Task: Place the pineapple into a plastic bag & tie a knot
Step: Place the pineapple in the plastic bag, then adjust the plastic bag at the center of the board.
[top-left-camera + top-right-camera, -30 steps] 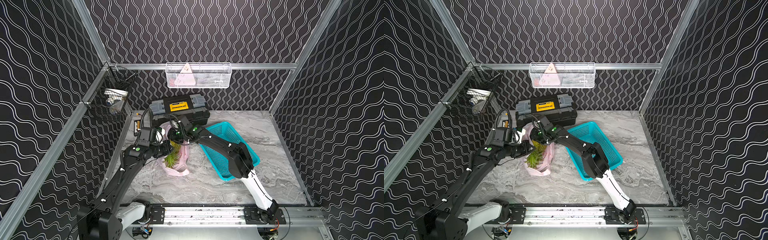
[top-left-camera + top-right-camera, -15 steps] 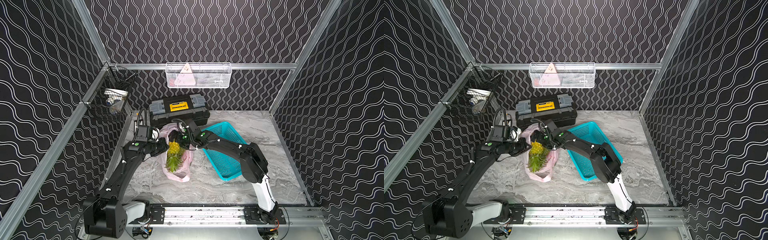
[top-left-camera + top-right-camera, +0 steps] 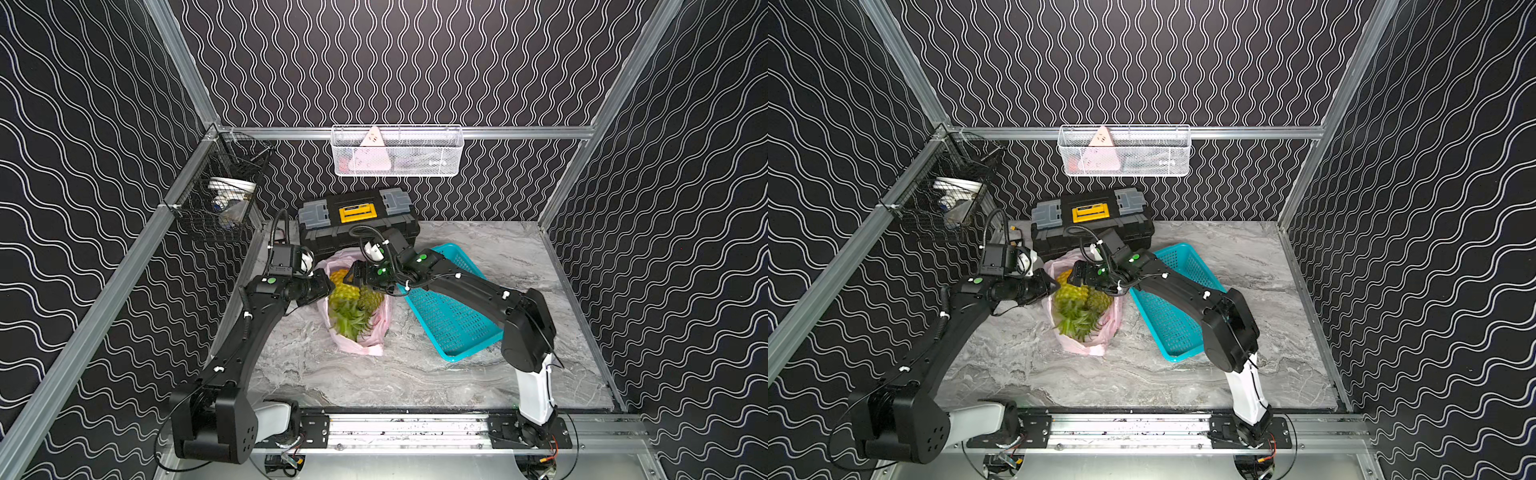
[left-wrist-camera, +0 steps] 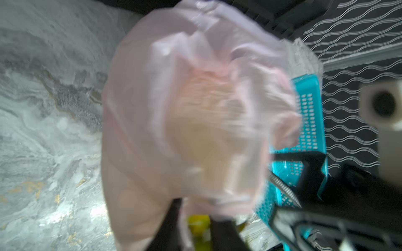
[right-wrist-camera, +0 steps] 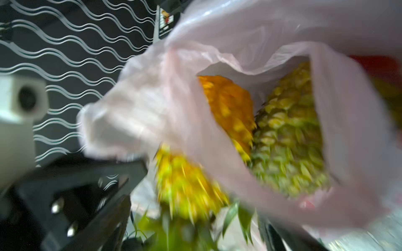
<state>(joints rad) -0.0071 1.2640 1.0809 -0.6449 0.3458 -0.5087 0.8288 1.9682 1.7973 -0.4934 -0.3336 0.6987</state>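
judging from how things lie, the fruit is in and the step in hand is gathering the mouth for tying. the plastic bag [image 3: 362, 347] sits on the marble table [image 3: 415, 374], just in front of the black toolbox [image 3: 357, 232] and just beside the teal basket [image 3: 453, 328]. the pineapple [image 3: 353, 293] shows bare from above, ringed by pink film, its green leaves pointing toward the front rail. no knot shows anywhere.

the left gripper [image 3: 329, 286] is at one side of the bag's far end and the right gripper [image 3: 358, 275] at the other, both close against the film. both wrist views are blurred. in the left wrist view two dark fingers [image 4: 171, 219] stand apart with pink film and something yellow between them, but whether they pinch it cannot be told. the right gripper's jaws cannot be read either.

to do this well, each gripper should probably take one handle strip alone, well clear of the spiky skin and leaves, which could snag or tear the thin film. the handles should come up above the fruit before crossing, so the leaves get tucked under. pulling gently matters, since the bag may slide on the smooth table.
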